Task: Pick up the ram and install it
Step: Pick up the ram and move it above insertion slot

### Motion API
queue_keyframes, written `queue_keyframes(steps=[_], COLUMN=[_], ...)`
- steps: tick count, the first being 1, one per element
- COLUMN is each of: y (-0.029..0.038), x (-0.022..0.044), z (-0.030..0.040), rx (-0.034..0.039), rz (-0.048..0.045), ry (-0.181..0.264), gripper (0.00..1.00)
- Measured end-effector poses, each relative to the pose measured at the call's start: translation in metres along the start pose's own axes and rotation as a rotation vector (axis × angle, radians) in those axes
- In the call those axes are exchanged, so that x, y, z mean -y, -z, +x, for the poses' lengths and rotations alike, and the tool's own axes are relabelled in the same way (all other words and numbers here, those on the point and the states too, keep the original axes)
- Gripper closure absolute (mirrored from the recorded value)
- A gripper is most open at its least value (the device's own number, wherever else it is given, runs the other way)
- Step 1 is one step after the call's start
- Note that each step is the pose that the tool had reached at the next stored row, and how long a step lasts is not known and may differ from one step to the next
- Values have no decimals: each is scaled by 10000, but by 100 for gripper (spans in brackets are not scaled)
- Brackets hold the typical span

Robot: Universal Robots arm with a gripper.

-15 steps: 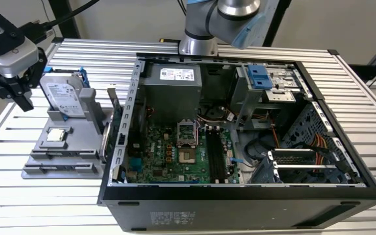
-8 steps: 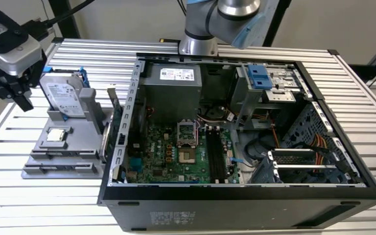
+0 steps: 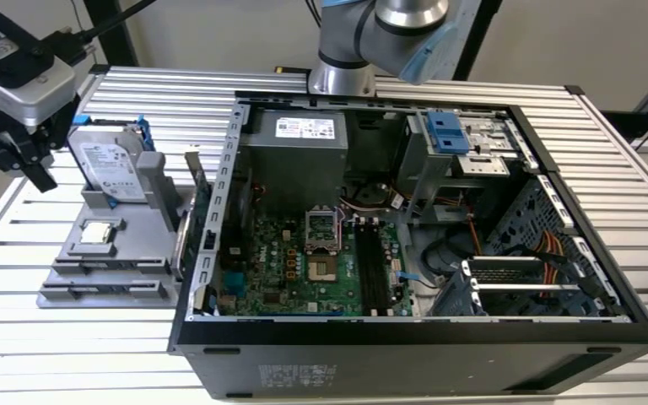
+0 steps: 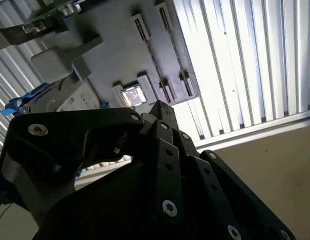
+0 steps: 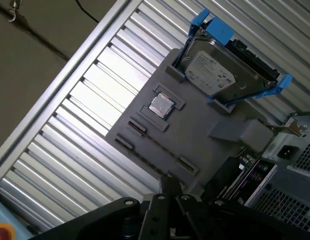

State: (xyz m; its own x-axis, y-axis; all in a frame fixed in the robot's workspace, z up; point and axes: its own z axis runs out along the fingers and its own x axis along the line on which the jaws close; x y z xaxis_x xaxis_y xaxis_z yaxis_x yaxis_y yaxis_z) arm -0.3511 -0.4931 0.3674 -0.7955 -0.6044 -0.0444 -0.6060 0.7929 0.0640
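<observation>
The gripper (image 5: pixel 171 186) hangs above the slatted table (image 5: pixel 79 150), just off the grey holder (image 5: pixel 205 130); whether it is spread or pressed together I cannot tell. What looks like the ram (image 5: pixel 162 147) stands on edge in the holder's long slot, near the processor chip (image 5: pixel 160 104) and hard drive (image 5: pixel 215 72).

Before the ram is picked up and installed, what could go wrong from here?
1. The hard drive stands upright on the grey holder, close to its narrow slots; the gripper, if it descends there, might knock it.
2. The black memory slots lie low inside the open case, beside the processor socket; a tilted approach could miss them or strike the case wall.
</observation>
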Motion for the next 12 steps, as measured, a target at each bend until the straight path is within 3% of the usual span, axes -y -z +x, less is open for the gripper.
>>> queue_keyframes(steps=[12], y=[0], x=[0], z=[0], rx=[-56], rz=[-38], ry=[864], gripper=[100])
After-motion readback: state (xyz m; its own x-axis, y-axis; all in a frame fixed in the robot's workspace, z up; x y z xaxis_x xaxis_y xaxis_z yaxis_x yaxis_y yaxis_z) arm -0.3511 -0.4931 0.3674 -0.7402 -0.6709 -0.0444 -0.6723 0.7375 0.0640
